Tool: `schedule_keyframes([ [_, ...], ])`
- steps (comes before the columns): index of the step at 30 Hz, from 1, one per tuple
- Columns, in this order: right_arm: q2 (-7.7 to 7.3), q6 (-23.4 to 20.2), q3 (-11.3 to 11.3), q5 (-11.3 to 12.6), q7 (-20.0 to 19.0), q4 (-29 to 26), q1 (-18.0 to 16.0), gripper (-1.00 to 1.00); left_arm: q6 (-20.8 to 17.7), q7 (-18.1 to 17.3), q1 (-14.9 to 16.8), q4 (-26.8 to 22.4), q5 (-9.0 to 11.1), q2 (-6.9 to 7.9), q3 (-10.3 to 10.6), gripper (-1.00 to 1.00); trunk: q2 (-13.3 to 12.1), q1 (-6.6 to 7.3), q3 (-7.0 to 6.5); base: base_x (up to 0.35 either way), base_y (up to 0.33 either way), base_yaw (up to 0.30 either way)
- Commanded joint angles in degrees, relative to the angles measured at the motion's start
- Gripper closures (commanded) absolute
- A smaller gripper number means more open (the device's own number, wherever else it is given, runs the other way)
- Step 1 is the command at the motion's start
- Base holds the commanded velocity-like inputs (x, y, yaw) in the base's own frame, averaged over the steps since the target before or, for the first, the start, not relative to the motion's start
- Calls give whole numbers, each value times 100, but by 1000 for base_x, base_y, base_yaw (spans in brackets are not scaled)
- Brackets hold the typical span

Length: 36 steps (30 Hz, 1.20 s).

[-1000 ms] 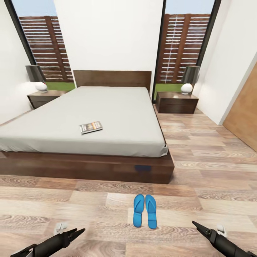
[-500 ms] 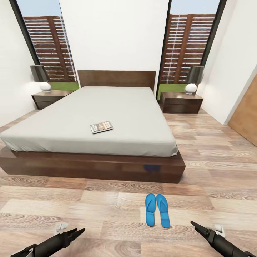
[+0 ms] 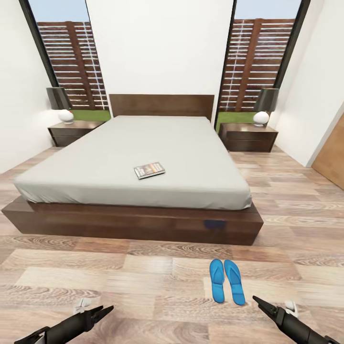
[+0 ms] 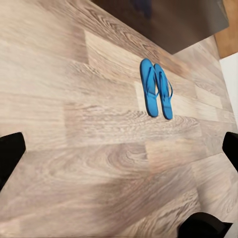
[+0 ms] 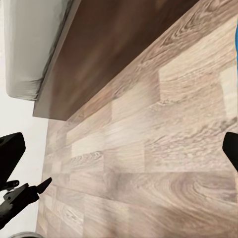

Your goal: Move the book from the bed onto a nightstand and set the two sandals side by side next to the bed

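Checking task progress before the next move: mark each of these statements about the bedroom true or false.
1. The book lies on the bed. True.
2. The two sandals lie side by side on the floor at the foot of the bed. True.
3. The left gripper holds a sandal. False: it is open and empty, low over the floor.
4. A lamp stands on the nightstand at the head view's right. True.
5. The book rests on a nightstand. False: it is on the mattress.
6. The sandals are red. False: they are bright blue.
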State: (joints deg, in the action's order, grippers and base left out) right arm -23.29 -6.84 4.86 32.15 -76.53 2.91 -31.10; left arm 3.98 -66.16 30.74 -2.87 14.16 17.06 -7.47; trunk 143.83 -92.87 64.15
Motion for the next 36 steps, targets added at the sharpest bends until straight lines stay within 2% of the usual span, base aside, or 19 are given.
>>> schedule_keyframes([
  [1, -2, -61, 46, -19, -29, 20, -10, -100, 41, -6, 3, 5, -44, 0, -44, -100, 2, 1, 5, 0, 249, 0],
  [18, 0, -47, 51, -16, -37, 17, -10, -100, 41, 17, 3, 5, -46, -10, -44, -100, 2, 1, 5, 5, 243, -6],
  [36, 0, -37, 51, -15, -38, 18, -10, -100, 41, 24, 3, 5, -54, -86, -44, -100, 2, 1, -23, 91, 229, -174],
])
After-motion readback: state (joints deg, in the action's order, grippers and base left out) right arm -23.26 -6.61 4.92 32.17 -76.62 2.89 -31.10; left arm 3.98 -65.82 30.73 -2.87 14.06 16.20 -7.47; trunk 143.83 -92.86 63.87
